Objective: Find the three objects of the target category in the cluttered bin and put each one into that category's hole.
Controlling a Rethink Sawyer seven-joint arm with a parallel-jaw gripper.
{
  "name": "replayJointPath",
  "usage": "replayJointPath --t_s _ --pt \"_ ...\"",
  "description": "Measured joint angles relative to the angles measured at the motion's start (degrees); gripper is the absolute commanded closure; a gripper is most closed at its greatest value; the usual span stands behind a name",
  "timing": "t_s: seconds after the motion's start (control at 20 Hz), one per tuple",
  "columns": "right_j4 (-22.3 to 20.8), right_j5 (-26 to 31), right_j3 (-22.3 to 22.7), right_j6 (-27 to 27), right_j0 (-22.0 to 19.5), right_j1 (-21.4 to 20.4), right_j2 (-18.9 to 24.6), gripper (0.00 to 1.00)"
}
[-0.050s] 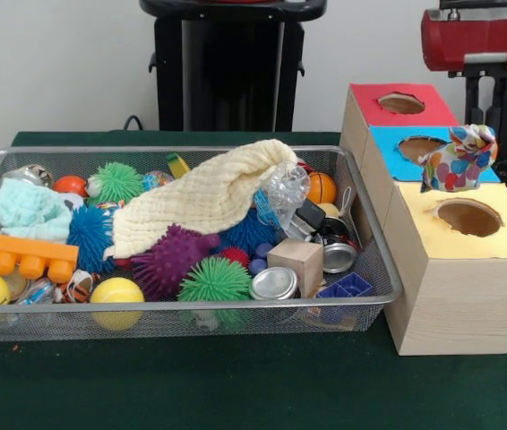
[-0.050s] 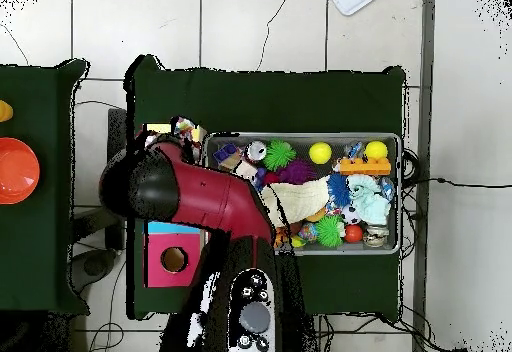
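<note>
Front view: the jaws (image 1: 468, 125) hang over the yellow front section of the wooden box (image 1: 455, 296), with a patterned cloth (image 1: 459, 159) bunched directly beneath them. The jaws are clamped on the cloth, which hides their tips. The cloth hangs above the yellow hole, just below the jaws and not yet through it, so this drop is judged unfinished. If cloths are the target category, two candidates remain in the wire bin (image 1: 374, 260), well to the side of the jaws: a cream cloth (image 1: 209, 193) draped across the middle and a pale green cloth (image 1: 25, 208) at the far end. The cream cloth lies over spiky balls (image 1: 168, 260) and partly covers a plastic bag (image 1: 285, 193). An orange block (image 1: 16, 253), yellow balls (image 1: 116, 291), tin lids (image 1: 274, 283) and a wooden cube (image 1: 300, 262) crowd the bin. Overhead view: the arm (image 2: 200, 193) hides part of the box.
</note>
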Motion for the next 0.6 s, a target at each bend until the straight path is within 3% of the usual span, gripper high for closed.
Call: replayJointPath --t_s 0.6 --pt "0.0 -7.1 2.2 0.0 -2.9 0.1 4.2 1.00"
